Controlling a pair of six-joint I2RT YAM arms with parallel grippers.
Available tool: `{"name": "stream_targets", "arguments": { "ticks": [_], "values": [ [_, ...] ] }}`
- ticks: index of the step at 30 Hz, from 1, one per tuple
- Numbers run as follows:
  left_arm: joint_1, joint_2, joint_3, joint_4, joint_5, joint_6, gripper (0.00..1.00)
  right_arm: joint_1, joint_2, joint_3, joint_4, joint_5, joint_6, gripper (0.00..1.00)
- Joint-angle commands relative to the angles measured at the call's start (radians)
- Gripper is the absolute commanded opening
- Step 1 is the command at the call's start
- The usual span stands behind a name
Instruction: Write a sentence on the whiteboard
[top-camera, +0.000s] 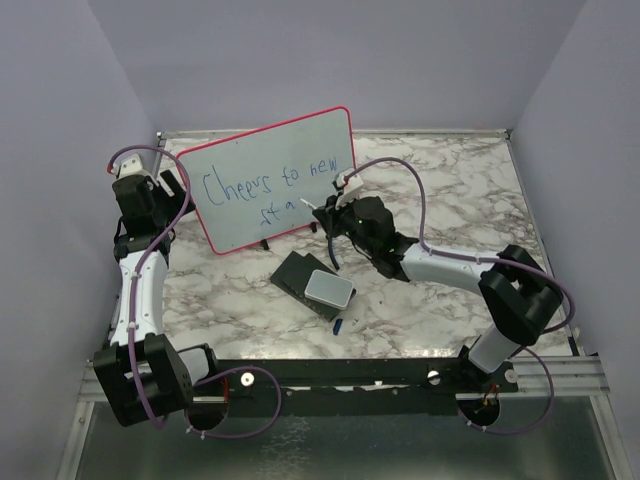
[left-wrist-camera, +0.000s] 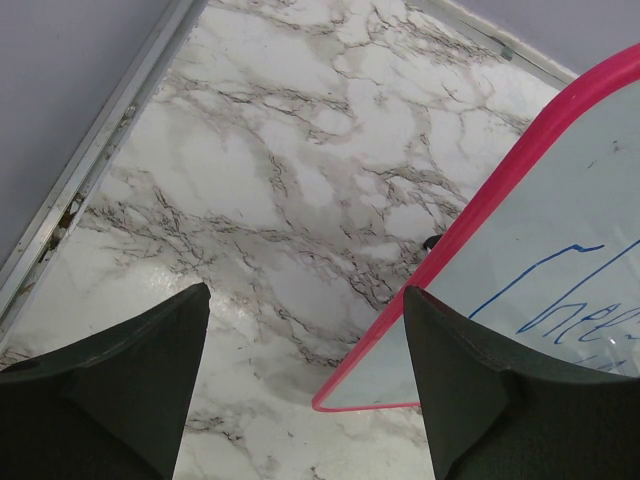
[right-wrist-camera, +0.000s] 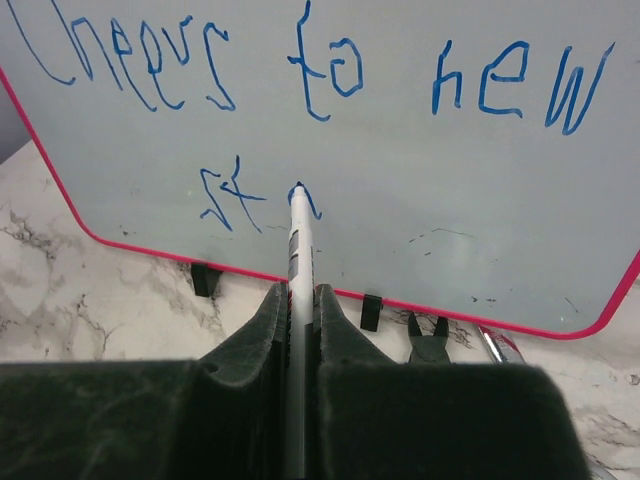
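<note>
Blue writing, the sentence (right-wrist-camera: 320, 85), runs across the whiteboard (top-camera: 300, 145), which stands upright on its black feet in the upper middle of the top view, on the marble table (top-camera: 450, 190). The upper line reads "Cheers to new"; under it only "sta" shows. The right claw (right-wrist-camera: 296, 300) is closed tight on a white marker (right-wrist-camera: 295, 250), its fingers (right-wrist-camera: 262, 325) pressed against both sides of the barrel. The marker's blue tip is held off the board near the "a". The left claw (left-wrist-camera: 305, 292) sits at the board's left edge, jaws spread wide, gripping nothing. The pink rim's lower corner lies between its fingers, close to the right-hand one in the wrist view; whether they touch cannot be told. A dark block with a grey-white pad (top-camera: 318, 283) lies below the board.
</note>
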Motion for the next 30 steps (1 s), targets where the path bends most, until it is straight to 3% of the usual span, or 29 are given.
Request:
{"name": "stream_targets", "arguments": {
  "ticks": [1,20,30],
  "values": [
    [-0.012,-0.02,-0.013,0.011,0.02,0.003,0.8,-0.015,-0.048,-0.035,0.005,-0.061,-0.02,0.01],
    [-0.018,-0.007,-0.013,0.012,0.012,0.015,0.79,-0.145,-0.051,-0.109,0.108,-0.328,0.001,0.01],
    [-0.02,0.002,-0.015,0.012,0.007,0.018,0.79,-0.148,0.042,-0.035,0.091,-0.351,-0.012,0.01]
  ]
}}
